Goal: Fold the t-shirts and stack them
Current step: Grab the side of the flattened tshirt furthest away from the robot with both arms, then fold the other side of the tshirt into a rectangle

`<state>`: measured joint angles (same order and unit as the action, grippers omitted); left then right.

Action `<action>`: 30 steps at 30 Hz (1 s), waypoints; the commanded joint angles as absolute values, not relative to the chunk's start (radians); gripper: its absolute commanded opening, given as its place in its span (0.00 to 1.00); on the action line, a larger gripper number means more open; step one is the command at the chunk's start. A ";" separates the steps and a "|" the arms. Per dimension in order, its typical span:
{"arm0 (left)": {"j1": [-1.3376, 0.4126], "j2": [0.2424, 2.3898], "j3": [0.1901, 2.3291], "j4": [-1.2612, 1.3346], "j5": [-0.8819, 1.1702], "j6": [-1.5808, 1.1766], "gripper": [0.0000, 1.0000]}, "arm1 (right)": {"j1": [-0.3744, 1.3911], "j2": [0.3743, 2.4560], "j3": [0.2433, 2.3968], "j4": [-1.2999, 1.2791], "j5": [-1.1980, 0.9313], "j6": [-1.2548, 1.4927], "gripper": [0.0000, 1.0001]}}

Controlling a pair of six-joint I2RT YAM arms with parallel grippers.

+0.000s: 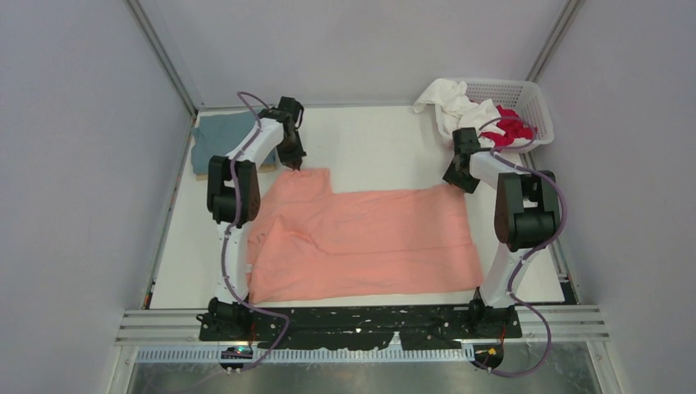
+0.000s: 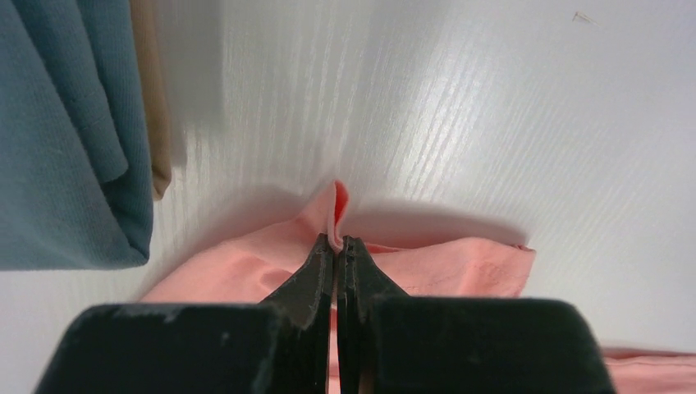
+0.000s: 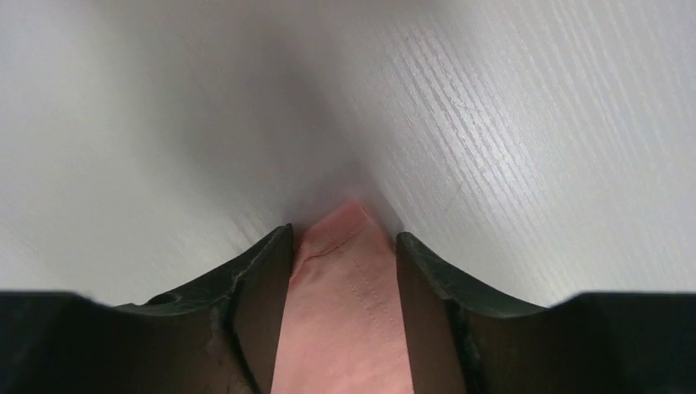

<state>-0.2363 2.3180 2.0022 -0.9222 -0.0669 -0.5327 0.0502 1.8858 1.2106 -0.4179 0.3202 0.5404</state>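
A salmon-pink t-shirt (image 1: 361, 238) lies spread flat across the table. My left gripper (image 1: 294, 167) is at its far left corner. In the left wrist view it (image 2: 337, 240) is shut on a raised fold of the pink cloth (image 2: 246, 263). My right gripper (image 1: 454, 182) is at the shirt's far right corner. In the right wrist view it (image 3: 343, 238) is open, with its fingers on either side of the pink corner (image 3: 349, 312), which lies on the table. A folded teal-blue t-shirt (image 1: 222, 139) sits at the back left on a tan one (image 2: 152, 98).
A white lattice basket (image 1: 538, 98) stands at the back right. It holds a white t-shirt (image 1: 447, 103) that hangs over its rim and a red one (image 1: 510, 127). The teal shirt (image 2: 66, 131) lies just left of my left gripper. Grey walls enclose the table.
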 commanded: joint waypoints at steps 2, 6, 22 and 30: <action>-0.244 2.209 1.965 -0.875 -0.057 -0.511 0.00 | 0.049 1.892 1.248 -0.445 0.359 0.550 0.45; -0.248 2.161 1.917 -0.847 -0.056 -0.495 0.00 | 0.050 1.886 1.248 -0.430 0.354 0.535 0.26; -0.318 1.863 1.555 -0.688 -0.107 -0.439 0.00 | 0.154 1.650 1.117 -0.358 0.416 0.456 0.06; -0.376 1.681 1.329 -0.638 -0.193 -0.448 0.00 | 0.192 1.440 0.947 -0.347 0.444 0.443 0.06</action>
